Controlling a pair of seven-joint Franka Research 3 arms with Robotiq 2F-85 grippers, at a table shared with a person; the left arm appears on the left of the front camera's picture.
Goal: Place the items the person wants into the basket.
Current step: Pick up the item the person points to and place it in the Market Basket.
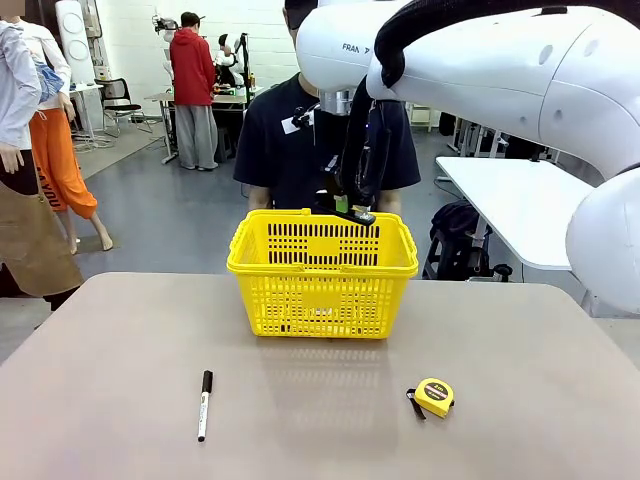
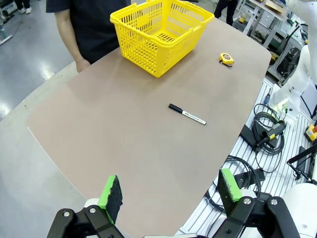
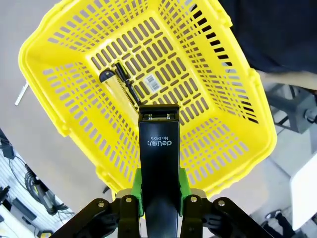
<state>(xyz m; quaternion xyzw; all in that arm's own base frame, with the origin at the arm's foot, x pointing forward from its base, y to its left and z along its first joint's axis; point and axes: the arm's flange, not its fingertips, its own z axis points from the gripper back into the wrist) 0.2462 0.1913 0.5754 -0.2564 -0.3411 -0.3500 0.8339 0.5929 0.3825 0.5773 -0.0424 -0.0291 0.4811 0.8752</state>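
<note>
My right gripper (image 3: pixel 159 191) is shut on the long black stapler (image 3: pixel 158 163) and holds it above the yellow basket (image 3: pixel 74 134). In the front view the stapler (image 1: pixel 356 212) hangs just over the basket's (image 1: pixel 320 290) far rim, below the right gripper (image 1: pixel 352 190). On the basket's floor lie the yellow-and-black utility knife (image 3: pixel 116 85) and the thin black pen (image 3: pixel 127 84). The person (image 1: pixel 290 150) in the black T-shirt stands right behind the basket. My left gripper (image 2: pixel 171 193) is open, high above the near table corner.
A white marker with a black cap (image 1: pixel 204 404) lies on the table's front left. A round yellow tape measure (image 1: pixel 434 396) sits at the front right. Both show in the left wrist view, marker (image 2: pixel 186 114) and tape measure (image 2: pixel 226 58).
</note>
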